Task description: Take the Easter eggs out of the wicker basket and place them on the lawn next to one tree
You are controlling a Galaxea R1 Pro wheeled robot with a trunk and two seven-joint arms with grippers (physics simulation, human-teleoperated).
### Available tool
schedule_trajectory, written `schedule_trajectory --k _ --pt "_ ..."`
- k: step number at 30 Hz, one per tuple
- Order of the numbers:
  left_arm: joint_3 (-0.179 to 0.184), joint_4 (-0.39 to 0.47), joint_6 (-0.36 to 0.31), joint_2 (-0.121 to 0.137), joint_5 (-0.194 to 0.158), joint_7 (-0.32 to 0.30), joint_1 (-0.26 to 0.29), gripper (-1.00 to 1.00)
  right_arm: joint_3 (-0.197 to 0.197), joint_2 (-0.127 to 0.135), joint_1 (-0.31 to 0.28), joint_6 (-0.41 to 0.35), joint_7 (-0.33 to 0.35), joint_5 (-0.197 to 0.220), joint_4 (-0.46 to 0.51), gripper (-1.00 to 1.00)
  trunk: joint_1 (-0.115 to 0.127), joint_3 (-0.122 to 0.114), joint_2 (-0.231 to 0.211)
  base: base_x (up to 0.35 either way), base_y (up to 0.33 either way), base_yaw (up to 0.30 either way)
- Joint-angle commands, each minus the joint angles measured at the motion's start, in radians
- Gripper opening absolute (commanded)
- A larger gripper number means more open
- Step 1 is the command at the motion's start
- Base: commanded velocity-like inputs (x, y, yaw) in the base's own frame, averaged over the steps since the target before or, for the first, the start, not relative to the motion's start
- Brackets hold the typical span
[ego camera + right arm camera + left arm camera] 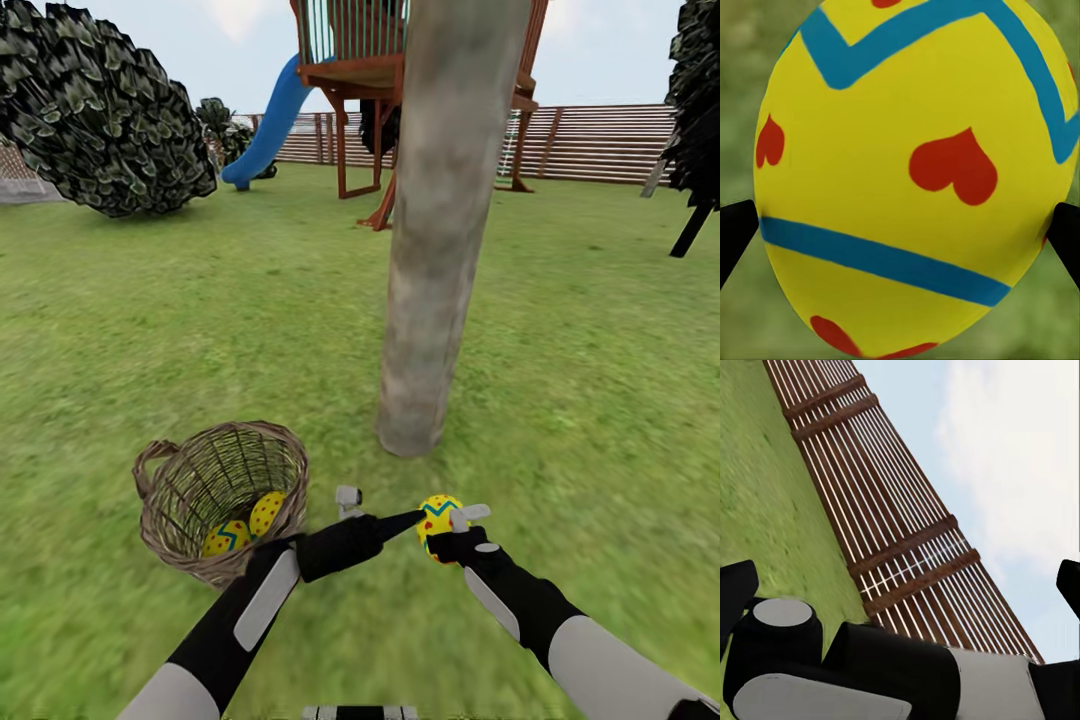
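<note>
Right gripper (pixel 447 524): clamped on egg (pixel 915 176), near trunk (pixel 440 250); lower gently onto grass beside it. Left gripper (pixel 900 585): spread wide, holding nothing.

Two black arms (pixel 330 550) — pale grey panels and cuffs, slim black-fingered claws (pixel 445 520).
</note>
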State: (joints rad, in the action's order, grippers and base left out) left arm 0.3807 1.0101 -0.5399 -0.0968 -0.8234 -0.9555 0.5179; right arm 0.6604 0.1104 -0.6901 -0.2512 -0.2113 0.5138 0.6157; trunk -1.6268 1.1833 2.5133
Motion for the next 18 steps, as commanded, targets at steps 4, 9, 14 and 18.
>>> schedule_trajectory --k 4,9,14,18 --pt "0.004 0.005 -0.01 0.0 -0.016 0.001 0.001 1.0 0.008 0.002 -0.002 -0.003 -0.008 0.008 -0.001 -1.0 -0.002 0.016 0.001 0.0 0.0 0.0" --pt "0.009 0.005 -0.013 0.0 -0.016 0.001 0.001 1.0 0.008 0.002 -0.002 -0.003 -0.008 0.006 0.003 -1.0 -0.004 0.036 0.003 0.0 0.0 0.0" --pt "0.009 0.005 -0.014 0.0 -0.016 0.001 0.001 1.0 0.008 0.002 -0.002 -0.003 -0.008 0.009 0.002 -1.0 -0.006 0.055 0.004 0.0 0.0 0.0" --pt "0.009 0.005 -0.015 0.0 -0.016 0.001 0.001 1.0 0.008 0.002 -0.002 -0.003 -0.008 0.009 0.002 -1.0 -0.008 0.071 0.005 0.0 0.0 0.0"
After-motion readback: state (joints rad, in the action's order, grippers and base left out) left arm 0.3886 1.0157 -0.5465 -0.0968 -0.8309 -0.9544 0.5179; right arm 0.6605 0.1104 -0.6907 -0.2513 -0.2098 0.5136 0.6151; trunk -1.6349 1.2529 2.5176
